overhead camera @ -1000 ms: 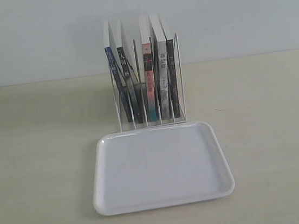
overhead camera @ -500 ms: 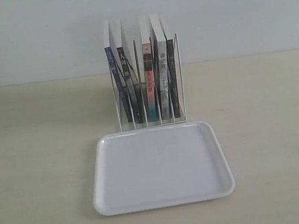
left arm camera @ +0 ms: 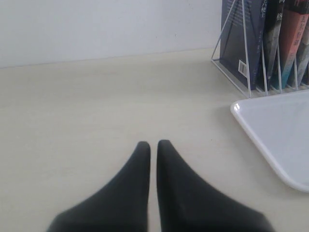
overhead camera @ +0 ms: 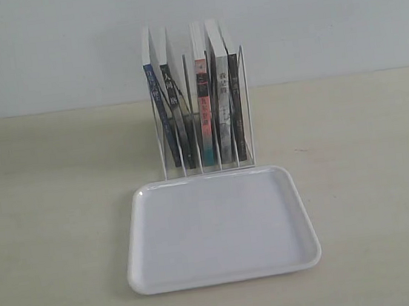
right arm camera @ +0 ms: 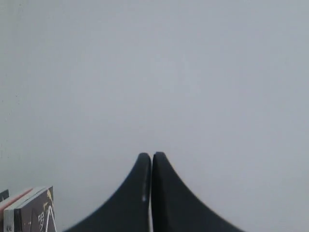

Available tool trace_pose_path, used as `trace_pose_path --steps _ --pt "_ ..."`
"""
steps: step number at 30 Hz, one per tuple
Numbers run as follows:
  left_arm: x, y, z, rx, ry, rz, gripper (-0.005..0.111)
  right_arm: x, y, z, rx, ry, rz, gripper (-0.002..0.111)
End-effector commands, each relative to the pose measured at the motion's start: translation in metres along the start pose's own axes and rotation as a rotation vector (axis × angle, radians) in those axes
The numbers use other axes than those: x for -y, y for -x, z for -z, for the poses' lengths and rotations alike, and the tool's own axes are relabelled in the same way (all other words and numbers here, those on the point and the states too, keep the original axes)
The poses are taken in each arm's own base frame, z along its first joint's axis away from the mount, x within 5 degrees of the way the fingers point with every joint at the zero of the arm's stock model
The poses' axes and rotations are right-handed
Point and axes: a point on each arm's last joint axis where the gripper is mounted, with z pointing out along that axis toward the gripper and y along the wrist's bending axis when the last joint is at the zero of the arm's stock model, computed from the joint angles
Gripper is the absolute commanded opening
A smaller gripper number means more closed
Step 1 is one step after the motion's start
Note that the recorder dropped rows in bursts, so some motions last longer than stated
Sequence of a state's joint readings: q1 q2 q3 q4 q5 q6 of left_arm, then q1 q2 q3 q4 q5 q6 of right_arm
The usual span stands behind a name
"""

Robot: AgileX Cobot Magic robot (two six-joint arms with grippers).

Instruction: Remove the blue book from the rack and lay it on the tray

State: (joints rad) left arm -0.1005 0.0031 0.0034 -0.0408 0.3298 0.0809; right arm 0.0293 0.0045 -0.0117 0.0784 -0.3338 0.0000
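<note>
- The left pincer (left arm camera: pixel 153 143) hangs low over the bare desk (left arm camera: pixel 87 101). Its two dark tips are drawn together with only a hairline between them, and it grips nothing.
- The right pincer (right arm camera: pixel 151 155) is likewise closed and empty, tips touching. It points at the blank wall, with a few book tops in one corner of its view.
- Neither pincer nor any arm shows in the exterior view, so we cannot place either one on the desk from there.
- From the left pincer, the tray (left arm camera: pixel 285 145) is the nearest thing, with its rounded corner off to one side of the tips. The rack (left arm camera: pixel 231 77) stands past it.
- The blue book (overhead camera: pixel 157 106) stands in the rack's end slot at nine o'clock. It is the outermost of the five books, just beside the black-spined book (overhead camera: pixel 175 112).
- Its long axis runs up and down and leans a little, top toward nine o'clock. The narrow spine faces six o'clock, toward the tray, and the covers run back toward twelve.
- The rack sits at twelve o'clock of the tray, and the two almost touch.
- We judge the left arm the nearer one. Its camera sees the book's outer blue cover through the wires, and the book is at that arm's end of the rack.
- The tray is not yet carrying anything, so the whole task remains.
- In the left wrist view the book's top is cut off, and only a barcode low on the cover shows. The cover design is not visible in any view.
- How deep the book sits in the slot is hard to make out.
</note>
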Motion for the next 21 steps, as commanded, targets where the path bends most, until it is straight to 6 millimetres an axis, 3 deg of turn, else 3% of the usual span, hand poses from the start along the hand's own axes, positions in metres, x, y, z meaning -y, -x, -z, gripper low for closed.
trace_pose_path --steps 1,6,10,16,21 --pt "0.0 0.003 0.001 0.022 0.001 0.006 0.005 -0.002 0.024 -0.003 0.081 0.007 0.009 0.0" --pt "0.0 0.003 0.001 0.022 0.001 0.006 0.005 -0.005 0.05 -0.017 -0.005 0.013 0.008 0.0" --pt "0.0 0.003 0.001 0.022 0.001 0.006 0.005 -0.008 0.061 -0.041 -0.239 0.014 0.01 0.0" --pt "0.0 0.003 0.001 0.022 0.001 0.006 0.005 -0.011 0.045 -0.078 -0.7 0.009 0.013 0.0" --pt "0.0 0.003 0.001 0.022 0.001 0.006 0.005 -0.01 0.034 -0.098 -0.727 0.001 0.003 0.0"
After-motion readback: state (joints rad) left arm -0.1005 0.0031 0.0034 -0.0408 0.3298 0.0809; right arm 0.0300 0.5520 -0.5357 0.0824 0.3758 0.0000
